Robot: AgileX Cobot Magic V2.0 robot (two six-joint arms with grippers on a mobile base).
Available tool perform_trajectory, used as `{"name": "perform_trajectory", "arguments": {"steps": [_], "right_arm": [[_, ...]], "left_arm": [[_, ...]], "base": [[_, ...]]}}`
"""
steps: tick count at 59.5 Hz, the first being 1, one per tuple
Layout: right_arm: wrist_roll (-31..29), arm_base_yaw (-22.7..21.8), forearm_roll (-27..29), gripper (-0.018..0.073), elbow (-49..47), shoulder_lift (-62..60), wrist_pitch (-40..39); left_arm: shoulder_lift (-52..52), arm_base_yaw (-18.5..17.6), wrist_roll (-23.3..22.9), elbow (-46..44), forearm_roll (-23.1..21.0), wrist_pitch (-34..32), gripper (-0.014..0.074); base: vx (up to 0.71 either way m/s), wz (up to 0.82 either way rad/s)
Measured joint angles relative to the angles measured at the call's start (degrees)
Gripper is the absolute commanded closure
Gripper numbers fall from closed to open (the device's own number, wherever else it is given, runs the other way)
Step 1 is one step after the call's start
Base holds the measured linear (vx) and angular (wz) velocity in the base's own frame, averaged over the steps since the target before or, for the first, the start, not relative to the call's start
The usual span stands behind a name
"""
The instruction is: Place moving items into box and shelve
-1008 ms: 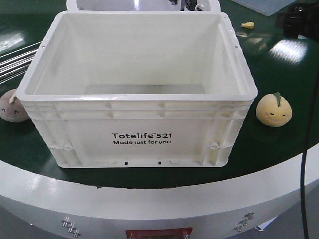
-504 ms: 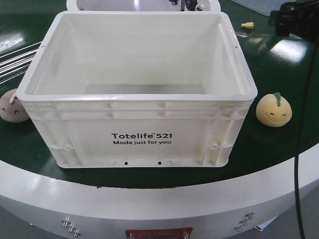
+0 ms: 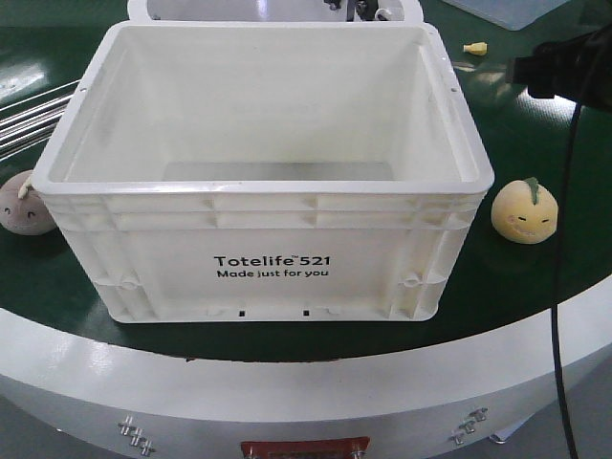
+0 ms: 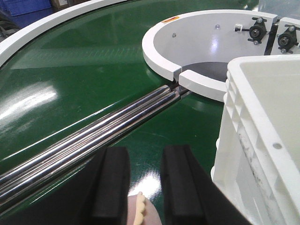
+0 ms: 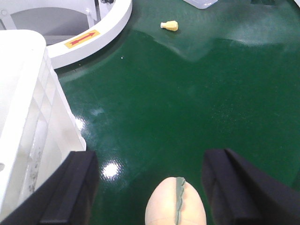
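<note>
The box [image 3: 273, 263], a white ribbed tote printed "Totelife 521", stands open and empty on the green turntable. The pale yellow plush with a green leaf [image 3: 524, 211] sits just right of the box. The greyish-pink plush [image 3: 21, 204] rests against its left wall. My right gripper [image 3: 547, 69] hangs behind and above the yellow plush. In the right wrist view my right gripper [image 5: 151, 185] is open wide, the yellow plush [image 5: 176, 204] low between its fingers. My left gripper [image 4: 145, 185] is open, the pink plush [image 4: 140, 212] peeking up between its fingers, beside the box wall [image 4: 253, 136].
Steel rods [image 4: 93, 136] run across the green surface left of the box. A white hub ring [image 4: 161, 51] sits behind it. A small yellow piece [image 3: 475, 47] lies at the back right, near a clear bin [image 3: 507, 10]. Blue bins [image 4: 28, 5] stand beyond the turntable.
My right gripper has come down and forward, toward the yellow plush, and its cable has swung left. The box and both plush toys have not moved.
</note>
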Motion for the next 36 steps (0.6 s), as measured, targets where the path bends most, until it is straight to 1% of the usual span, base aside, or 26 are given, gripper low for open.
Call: {"name": "perform_trajectory", "arguments": {"steps": [7, 15, 20, 29, 36], "right_arm": [[1.0, 0.0, -0.2, 0.0072, 0.0, 1.0, 0.2], [3.8, 0.0, -0.2, 0.0072, -0.1, 3.8, 4.3], [4.0, 0.0, -0.2, 0.0072, -0.1, 6.0, 6.2], [4.1, 0.0, -0.2, 0.0072, -0.1, 9.5, 6.4], [4.1, 0.0, -0.2, 0.0072, -0.1, 10.3, 6.4]], "left_arm": [[0.0, 0.0, 0.0, 0.0, 0.0, 0.0, 0.0279], [0.2, 0.0, 0.0, 0.0, 0.0, 0.0, 0.0279], [0.6, 0.0, 0.0, 0.0, 0.0, 0.6, 0.0279], [1.1, 0.0, 0.0, 0.0, 0.0, 2.4, 0.0279], [1.1, 0.0, 0.0, 0.0, 1.2, 2.5, 0.0279]], "base": [[0.0, 0.0], [0.0, 0.0], [0.0, 0.0], [0.0, 0.0], [0.0, 0.0]]}}
